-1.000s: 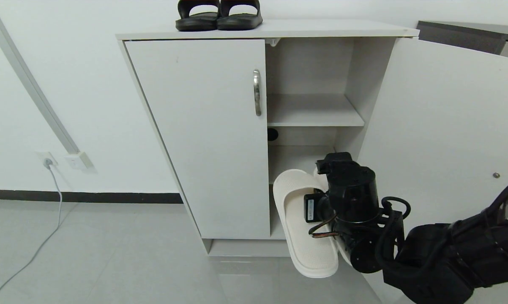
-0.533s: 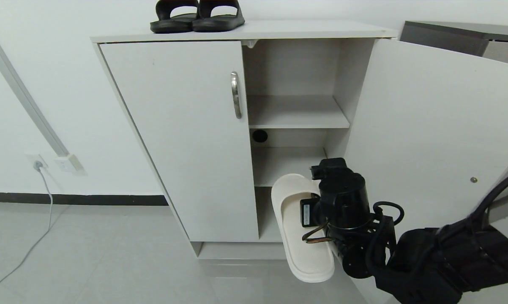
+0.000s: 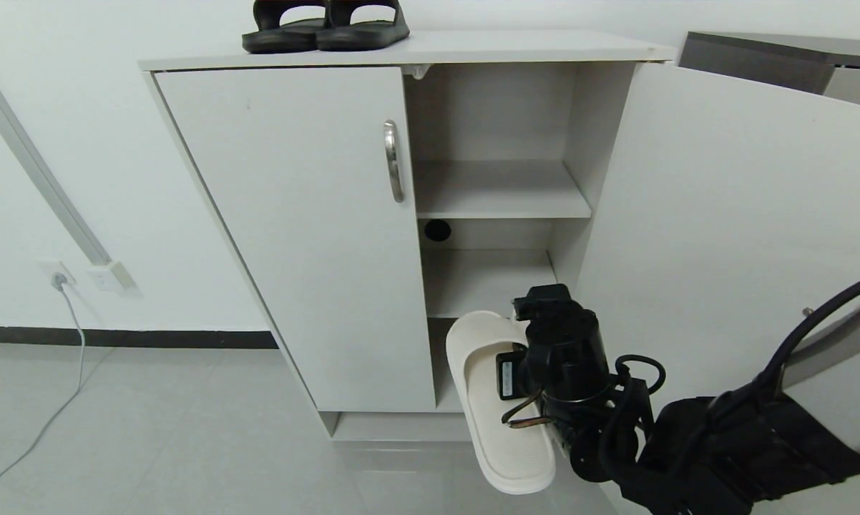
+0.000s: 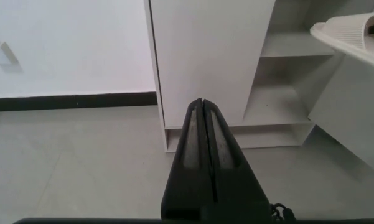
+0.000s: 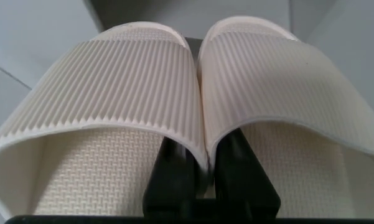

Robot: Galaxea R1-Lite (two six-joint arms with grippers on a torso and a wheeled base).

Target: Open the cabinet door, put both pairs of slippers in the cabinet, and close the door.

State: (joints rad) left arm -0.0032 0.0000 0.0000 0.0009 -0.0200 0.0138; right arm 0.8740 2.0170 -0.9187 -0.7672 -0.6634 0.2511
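One cabinet [image 3: 401,54], two doors: right door [image 3: 723,236] swung open, left door [image 3: 294,236] shut, so opening step looks done. Two pairs of slippers, neither inside yet. White pair [image 3: 487,400] clamped by straps in right gripper [image 5: 202,168], hanging just in front of lower opening; black pair [image 3: 326,28] up on cabinet top. Left gripper [image 4: 202,134] — fingers pressed together, holding nothing, low over floor. Remaining, by my read — place white pair, fetch black pair, close door.

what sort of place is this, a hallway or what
Likely an entryway, or a room staged as one: a white shelved cabinet against a white wall, black slippers on its top, and a grey tiled floor.
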